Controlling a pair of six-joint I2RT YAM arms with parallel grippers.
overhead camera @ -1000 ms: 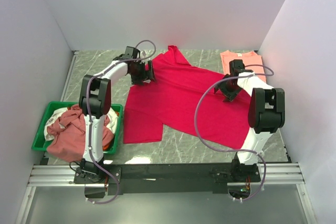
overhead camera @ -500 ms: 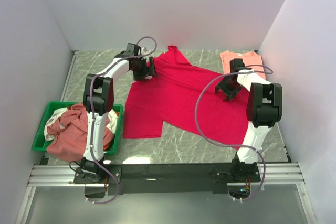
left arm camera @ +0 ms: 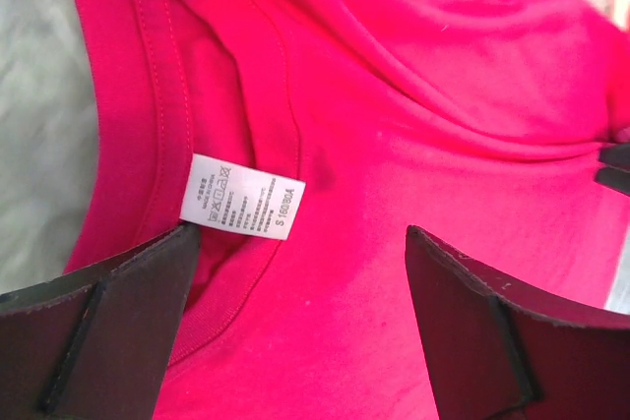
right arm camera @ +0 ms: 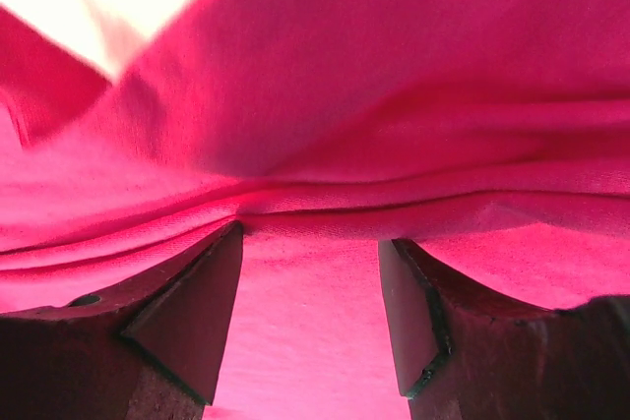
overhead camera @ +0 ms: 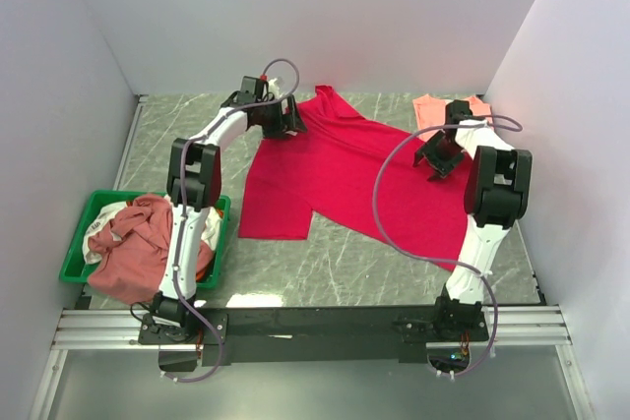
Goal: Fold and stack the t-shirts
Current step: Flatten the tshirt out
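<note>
A bright crimson-red t-shirt (overhead camera: 340, 174) lies spread over the middle of the table. My left gripper (overhead camera: 287, 117) sits on its back left part by the collar. In the left wrist view the gripper (left arm camera: 300, 231) has its jaws wide apart over flat red cloth (left arm camera: 394, 95), with a white label (left arm camera: 241, 194) near the left finger. My right gripper (overhead camera: 439, 155) is on the shirt's right edge. In the right wrist view the gripper (right arm camera: 310, 233) is open, with a ridge of red cloth (right arm camera: 394, 204) bunched across its fingertips. A salmon-pink t-shirt (overhead camera: 433, 108) lies at the back right.
A green tray (overhead camera: 83, 236) at the near left holds a heap of shirts, a dusty rose one (overhead camera: 138, 243) on top with white and orange cloth under it. White walls close in the table at left, back and right.
Both grippers have moved toward the back wall, and the crimson shirt has slid back with them. Its near left hem now lies farther from the front edge.
</note>
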